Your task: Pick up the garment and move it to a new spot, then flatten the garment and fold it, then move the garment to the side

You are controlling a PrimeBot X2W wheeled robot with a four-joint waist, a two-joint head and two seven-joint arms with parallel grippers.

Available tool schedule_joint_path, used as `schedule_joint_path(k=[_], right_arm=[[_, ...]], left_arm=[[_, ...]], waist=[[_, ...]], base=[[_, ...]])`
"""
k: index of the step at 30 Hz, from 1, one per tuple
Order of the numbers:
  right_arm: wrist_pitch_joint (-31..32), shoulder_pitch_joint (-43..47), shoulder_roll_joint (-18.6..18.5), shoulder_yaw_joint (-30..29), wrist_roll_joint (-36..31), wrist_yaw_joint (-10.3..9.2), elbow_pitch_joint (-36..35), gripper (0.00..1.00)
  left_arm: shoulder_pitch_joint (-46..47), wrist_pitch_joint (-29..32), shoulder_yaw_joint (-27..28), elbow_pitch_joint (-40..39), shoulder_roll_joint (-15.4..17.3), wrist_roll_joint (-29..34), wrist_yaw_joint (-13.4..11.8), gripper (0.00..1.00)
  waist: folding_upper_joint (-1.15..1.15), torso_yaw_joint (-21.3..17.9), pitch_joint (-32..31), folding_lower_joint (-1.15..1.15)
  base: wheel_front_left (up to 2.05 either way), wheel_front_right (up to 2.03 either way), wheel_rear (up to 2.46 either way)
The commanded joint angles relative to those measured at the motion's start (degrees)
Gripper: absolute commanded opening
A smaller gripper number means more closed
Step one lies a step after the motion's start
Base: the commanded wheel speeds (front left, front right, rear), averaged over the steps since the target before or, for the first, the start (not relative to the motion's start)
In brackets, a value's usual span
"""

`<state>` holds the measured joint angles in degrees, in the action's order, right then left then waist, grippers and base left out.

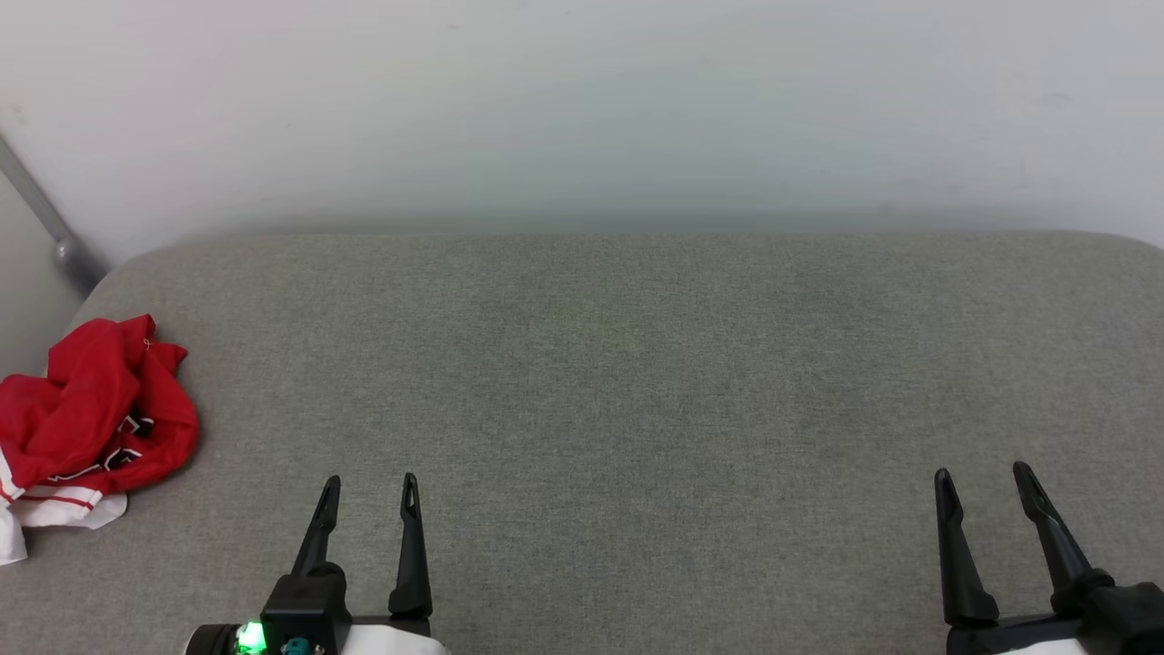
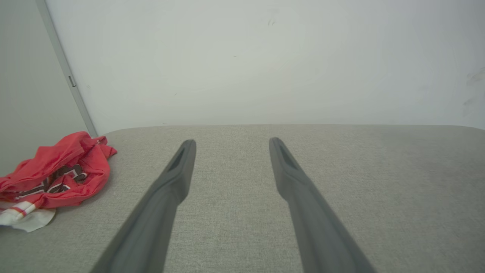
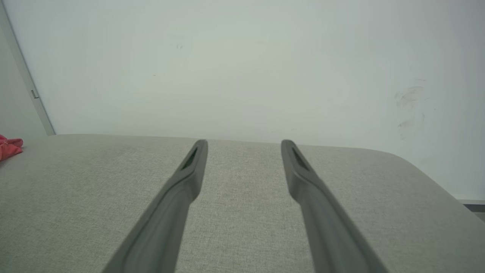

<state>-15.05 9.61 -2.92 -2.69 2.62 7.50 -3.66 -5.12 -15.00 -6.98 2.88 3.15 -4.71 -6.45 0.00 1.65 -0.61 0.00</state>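
A grey woven padded surface (image 1: 637,364) meets a pale wall (image 1: 582,109). Nearest, the left gripper (image 1: 371,479) hovers with fingers spread and empty. The right gripper (image 1: 980,469), likewise spread, is well apart to its right. The crumpled red jersey garment with a white striped sleeve (image 1: 91,428) lies left of the left gripper, slightly farther, untouched.

Red-and-white garment (image 1: 95,409), grey cushion (image 1: 637,382)
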Motion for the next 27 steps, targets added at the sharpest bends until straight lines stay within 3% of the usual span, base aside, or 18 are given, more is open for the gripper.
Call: schedule_joint_path(k=[1, 19, 27], right_arm=[[-0.2, 0.6, 0.1, 0.0, 0.4, -0.02, 0.0, 1.0], [-0.2, 0.9, 0.1, 0.2, 3.3, -0.02, 1.9, 1.0], [-0.2, 0.9, 0.1, 0.0, 2.9, -0.02, 1.4, 1.0]], left_arm=[[-0.4, -0.3, 0.1, 0.1, -0.1, 0.2, 0.3, 1.0], [0.1, -0.2, 0.3, 0.7, -0.3, -0.8, 0.2, 1.0], [0.9, -0.2, 0.4, 1.1, -0.3, -0.4, -0.4, 1.0]], waist=[[0.0, 0.0, 0.0, 0.0], [0.0, 0.6, 0.4, 0.0], [0.0, 3.9, 0.5, 0.0]], base=[[0.0, 0.0, 0.0], [0.0, 0.0, 0.0], [0.0, 0.0, 0.0]])
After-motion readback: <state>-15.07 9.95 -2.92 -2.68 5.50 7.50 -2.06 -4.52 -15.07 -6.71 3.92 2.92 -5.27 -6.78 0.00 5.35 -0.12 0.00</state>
